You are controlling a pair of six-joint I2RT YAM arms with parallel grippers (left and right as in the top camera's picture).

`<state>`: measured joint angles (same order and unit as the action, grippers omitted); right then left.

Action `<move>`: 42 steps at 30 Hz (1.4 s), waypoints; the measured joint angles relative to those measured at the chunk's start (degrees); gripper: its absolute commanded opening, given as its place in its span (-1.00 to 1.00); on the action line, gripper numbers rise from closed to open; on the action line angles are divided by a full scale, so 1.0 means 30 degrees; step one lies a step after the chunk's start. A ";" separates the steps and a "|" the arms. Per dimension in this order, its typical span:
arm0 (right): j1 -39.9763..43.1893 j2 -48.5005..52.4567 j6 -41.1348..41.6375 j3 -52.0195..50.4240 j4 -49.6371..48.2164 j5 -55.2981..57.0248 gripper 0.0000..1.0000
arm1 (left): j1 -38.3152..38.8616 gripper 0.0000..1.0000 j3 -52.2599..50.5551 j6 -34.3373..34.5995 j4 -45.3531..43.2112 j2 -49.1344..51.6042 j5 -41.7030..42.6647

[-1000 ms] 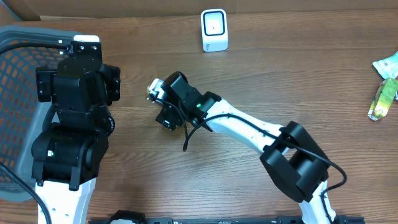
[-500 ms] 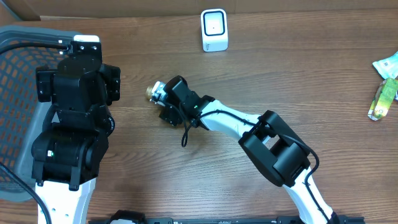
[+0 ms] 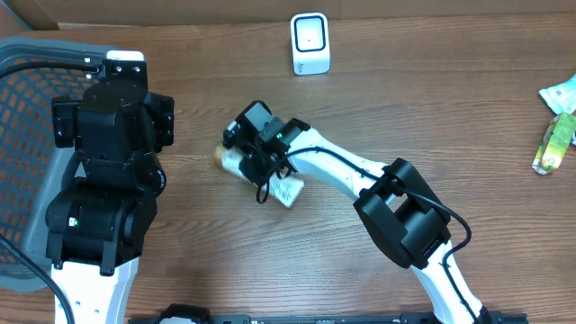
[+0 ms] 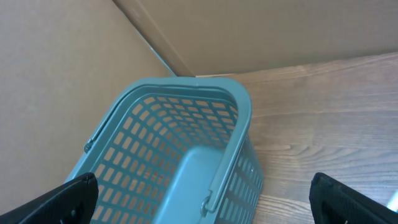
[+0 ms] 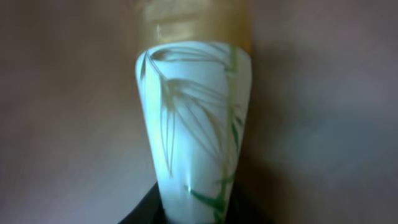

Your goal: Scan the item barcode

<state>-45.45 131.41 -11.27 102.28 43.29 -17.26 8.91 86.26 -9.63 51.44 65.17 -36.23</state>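
White tube printed with green bamboo leaves and capped in gold sits left of centre on the wooden tabletop, gripped across its middle by the right fingers. Left fingers stand wide apart above the teal basket. Scanner stands near the far edge.

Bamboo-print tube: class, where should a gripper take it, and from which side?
Mid-body of the tube, below its gold cap, from above, jaws across its width: it seems to lie flat on the table and widens away from the cap.
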 measured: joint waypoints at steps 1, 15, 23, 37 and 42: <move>0.0029 0.0022 0.0051 0.0437 0.1596 -0.1020 -0.40 | 0.0000 0.99 0.0000 0.0000 0.0007 0.0000 0.0000; 0.2965 0.0022 0.0248 0.3082 0.9479 -1.3471 0.51 | 0.0000 0.99 0.0000 0.0000 0.0007 0.0000 0.0000; 0.3614 0.0022 0.0240 0.3045 1.1890 -1.0149 1.00 | 0.0000 0.99 0.0000 0.0000 0.0007 0.0000 0.0007; 0.2754 -0.0962 0.3140 0.2965 1.3078 -0.3840 1.00 | 0.0000 0.99 0.0000 0.0000 0.0007 0.0000 0.0007; 0.2769 -0.5406 0.5034 0.2805 1.2225 0.0947 1.00 | 0.0000 0.99 0.0000 0.0000 -0.0007 0.0000 0.0007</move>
<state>-37.15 115.20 3.84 110.69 79.96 -14.41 8.91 86.26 -9.63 51.42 65.17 -36.21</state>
